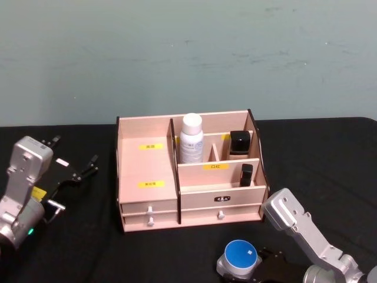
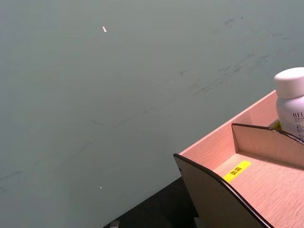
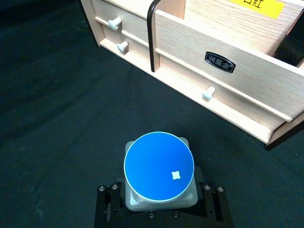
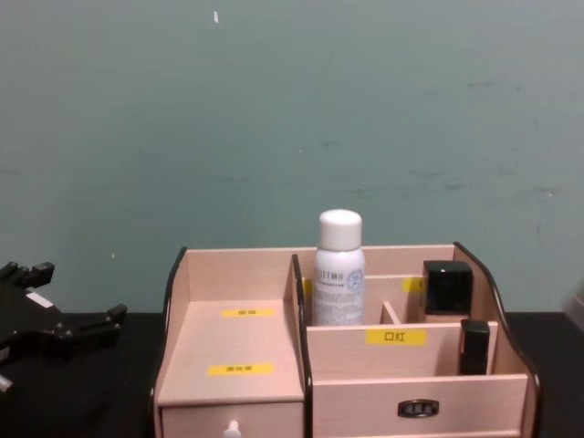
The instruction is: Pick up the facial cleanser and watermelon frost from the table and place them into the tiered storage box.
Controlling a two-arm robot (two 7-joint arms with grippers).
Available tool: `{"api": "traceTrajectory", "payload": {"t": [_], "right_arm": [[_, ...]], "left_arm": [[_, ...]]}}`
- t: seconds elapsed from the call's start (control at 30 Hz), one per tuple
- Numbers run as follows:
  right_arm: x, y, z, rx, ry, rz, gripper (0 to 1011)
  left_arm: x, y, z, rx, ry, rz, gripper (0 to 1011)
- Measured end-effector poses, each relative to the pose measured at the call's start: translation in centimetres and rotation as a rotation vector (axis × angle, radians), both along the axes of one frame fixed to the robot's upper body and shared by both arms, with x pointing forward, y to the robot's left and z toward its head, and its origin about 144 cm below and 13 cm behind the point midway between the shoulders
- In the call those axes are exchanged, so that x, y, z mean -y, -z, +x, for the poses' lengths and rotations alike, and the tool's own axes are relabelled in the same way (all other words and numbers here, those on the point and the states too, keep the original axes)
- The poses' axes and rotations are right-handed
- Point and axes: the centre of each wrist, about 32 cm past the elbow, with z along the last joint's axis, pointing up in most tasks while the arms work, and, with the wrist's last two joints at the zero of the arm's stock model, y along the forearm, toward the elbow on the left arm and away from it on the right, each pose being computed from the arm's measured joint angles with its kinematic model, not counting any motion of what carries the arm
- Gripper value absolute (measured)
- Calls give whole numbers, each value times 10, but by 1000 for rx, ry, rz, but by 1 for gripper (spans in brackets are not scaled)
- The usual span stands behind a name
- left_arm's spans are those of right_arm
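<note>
Right claw (image 1: pixel 252 269) sits low at the near right of the black worktop (image 1: pixel 330 159), clenched on a blue-lidded jar (image 3: pixel 159 172). I see its black fingers (image 3: pixel 212 199) pressed against both sides of the jar's pale, squarish body. Left claw (image 1: pixel 75 154) hangs at the far left, spread wide and touching nothing.

I have the tiered storage box (image 1: pixel 132 159) at the middle of the worktop, just beyond the jar. It is light pinkish wood with dark-edged side panels, stepped shelves carrying yellow labels (image 1: pixel 151 184), and three drawers (image 1: pixel 219 212) with white knobs along its near face.

A white bottle (image 1: pixel 191 140) with a white cap stands upright in the far middle compartment. To its right I see two black cases (image 1: pixel 239 142), one in the far right compartment and a smaller one upright in the tier in front. The jar's round lid is bright blue with a small white mark near its edge.
</note>
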Motion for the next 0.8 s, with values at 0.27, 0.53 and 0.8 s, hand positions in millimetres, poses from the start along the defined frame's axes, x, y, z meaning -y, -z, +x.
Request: {"api": "traceTrajectory", "payload": {"t": [0.27,0.53,0.8], "right_arm": [[0,0,0,0,0,0,817],[-5,-10,1,6,-12,16,817],[-15,-25,1,31,-8,11,817]], "left_arm": [[0,0,0,0,0,0,1010],[0,0,0,0,0,0,1010],[0,0,0,0,0,0,1010]]}}
